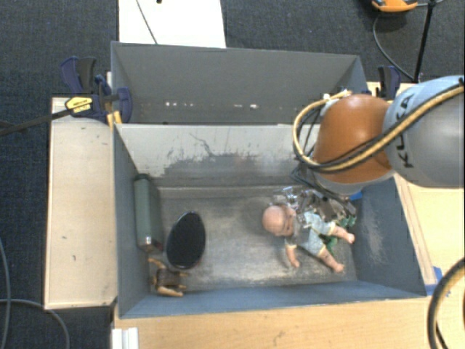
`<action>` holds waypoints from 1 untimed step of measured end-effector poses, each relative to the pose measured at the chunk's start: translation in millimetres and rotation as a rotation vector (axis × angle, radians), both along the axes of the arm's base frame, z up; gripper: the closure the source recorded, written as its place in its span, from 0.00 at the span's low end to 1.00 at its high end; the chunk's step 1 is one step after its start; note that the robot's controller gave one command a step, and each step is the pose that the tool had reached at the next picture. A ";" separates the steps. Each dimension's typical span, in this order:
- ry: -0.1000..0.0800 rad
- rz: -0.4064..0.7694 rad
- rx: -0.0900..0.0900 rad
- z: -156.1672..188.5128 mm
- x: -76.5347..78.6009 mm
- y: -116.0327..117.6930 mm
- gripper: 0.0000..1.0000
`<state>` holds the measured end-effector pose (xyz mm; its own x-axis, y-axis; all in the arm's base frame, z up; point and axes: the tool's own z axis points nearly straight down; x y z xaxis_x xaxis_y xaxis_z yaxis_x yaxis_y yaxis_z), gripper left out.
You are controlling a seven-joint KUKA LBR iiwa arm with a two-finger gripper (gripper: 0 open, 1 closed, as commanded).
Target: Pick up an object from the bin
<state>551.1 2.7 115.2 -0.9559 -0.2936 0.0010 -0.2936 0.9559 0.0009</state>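
Closest up, a little brown wooden-looking thing point(167, 278) is sitting in the front left corner of the bin point(218, 151), tucked against the near wall. Just behind it, a black oval object point(185, 240) is lying flat on the floor, almost touching the brown piece. Over on the right side a small baby doll point(305, 240) is lying on the floor. Its bald head is pointing toward the middle of the bin and its legs are stretching out toward the front right corner. Something green is showing right by its body, but I honestly can't tell what.

A bit further back, a grey-green cylinder point(144, 211) is lying lengthwise along the left wall, its near end just beside the black oval.

The gripper point(314, 208) is hanging right over the doll's upper body, just right of the head. Whether the claw is spread or pinched together, I can't tell. The metal bits are all blending in with the doll there. Behind that, the arm's orange cover point(352, 138) is sitting by the right wall, with cables looping around it.
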 end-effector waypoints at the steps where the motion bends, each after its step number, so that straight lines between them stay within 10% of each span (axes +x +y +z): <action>1: 0.001 -0.002 0.000 15.4 0.1 0.1 1.00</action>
